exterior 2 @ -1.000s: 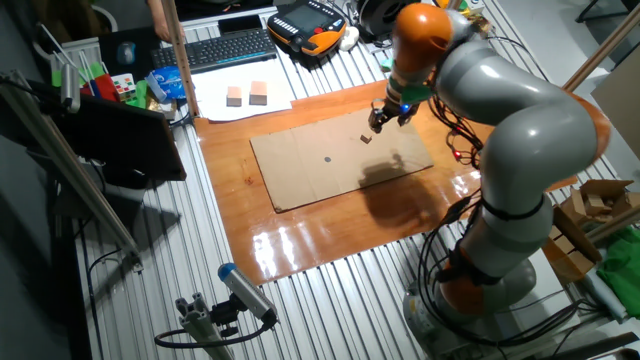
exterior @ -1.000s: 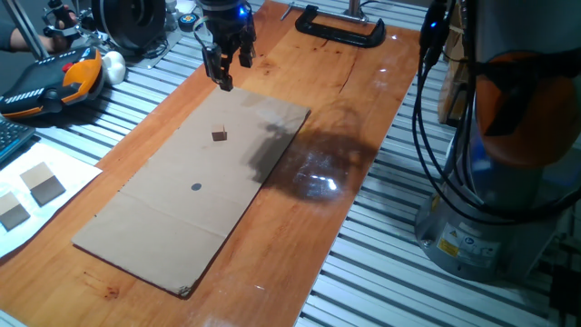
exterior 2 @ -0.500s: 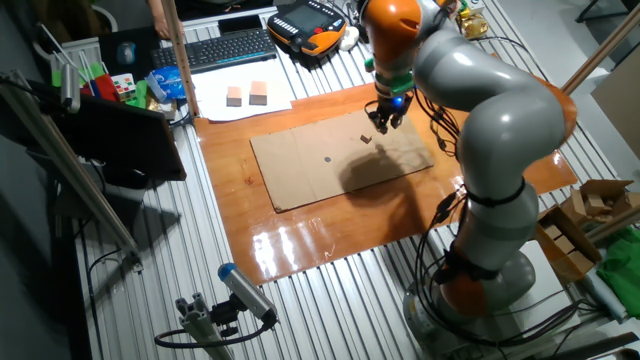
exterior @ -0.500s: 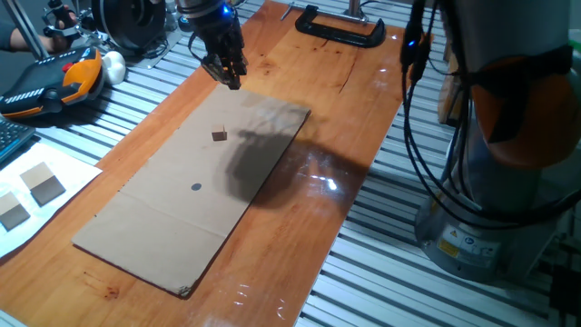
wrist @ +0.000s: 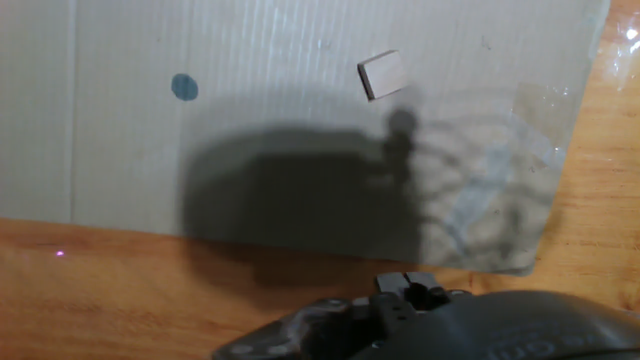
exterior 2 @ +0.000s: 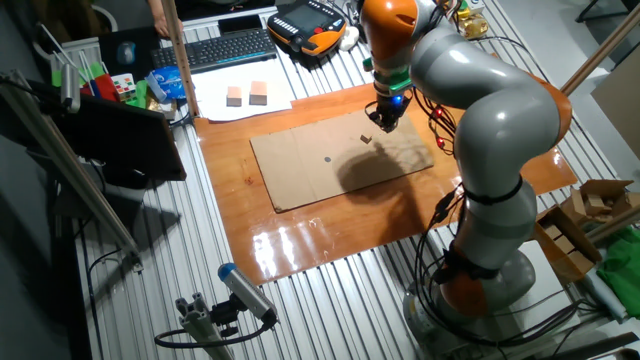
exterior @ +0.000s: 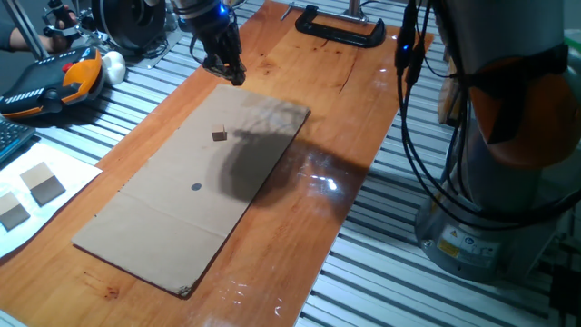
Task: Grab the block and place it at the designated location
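The block (exterior: 219, 135) is a tiny brown cube lying free on the flat cardboard sheet (exterior: 163, 227). The designated location (exterior: 196, 188) is a small dark dot on that sheet, nearer the camera than the block. My gripper (exterior: 227, 73) hangs above the sheet's far edge, well behind the block and not touching it. In the other fixed view the gripper (exterior 2: 383, 122) is up and right of the block (exterior 2: 366, 139) and the dot (exterior 2: 327, 158). The hand view shows the block (wrist: 381, 74), the dot (wrist: 184, 87) and my gripper (wrist: 405, 282), whose fingertips are pressed together with nothing between them.
A black clamp (exterior: 340, 27) sits on the wooden table's far end. An orange and black pendant (exterior: 54, 82) lies at the left. Two tan square pieces (exterior: 27, 195) rest on white paper at the left. The robot's base (exterior: 499, 209) and cables stand at the right.
The gripper has come down slightly and turned about its axis. The arm's shadow has slid left. Block and dot have not moved.
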{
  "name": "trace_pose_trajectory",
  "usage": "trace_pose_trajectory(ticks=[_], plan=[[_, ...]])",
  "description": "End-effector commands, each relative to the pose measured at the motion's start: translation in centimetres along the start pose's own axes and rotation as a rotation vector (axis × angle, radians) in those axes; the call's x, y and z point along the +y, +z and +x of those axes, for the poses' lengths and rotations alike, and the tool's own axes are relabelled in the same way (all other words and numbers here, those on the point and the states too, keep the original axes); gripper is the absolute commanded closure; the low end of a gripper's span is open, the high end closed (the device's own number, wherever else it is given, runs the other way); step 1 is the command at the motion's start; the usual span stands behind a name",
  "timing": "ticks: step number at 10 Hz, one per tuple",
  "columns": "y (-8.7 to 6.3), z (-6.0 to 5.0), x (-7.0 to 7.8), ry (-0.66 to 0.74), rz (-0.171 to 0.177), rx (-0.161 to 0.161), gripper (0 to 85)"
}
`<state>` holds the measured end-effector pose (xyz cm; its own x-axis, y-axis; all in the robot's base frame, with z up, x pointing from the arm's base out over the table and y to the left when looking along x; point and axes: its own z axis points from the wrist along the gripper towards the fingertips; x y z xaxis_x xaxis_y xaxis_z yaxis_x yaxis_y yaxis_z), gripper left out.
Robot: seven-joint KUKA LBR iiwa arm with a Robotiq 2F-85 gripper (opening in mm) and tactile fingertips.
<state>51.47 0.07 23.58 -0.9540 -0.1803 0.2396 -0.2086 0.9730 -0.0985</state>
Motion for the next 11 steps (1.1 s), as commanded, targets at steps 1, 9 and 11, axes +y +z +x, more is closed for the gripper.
trace_pose_trajectory(ticks=[1, 9, 11], plan=[[0.0, 0.0, 0.01, 0.0, 0.0, -0.002, 84.3], [0.0, 0.0, 0.01, 0.138, -0.031, -0.038, 84.3], [0.0, 0.0, 0.01, 0.148, -0.12, -0.102, 84.3]])
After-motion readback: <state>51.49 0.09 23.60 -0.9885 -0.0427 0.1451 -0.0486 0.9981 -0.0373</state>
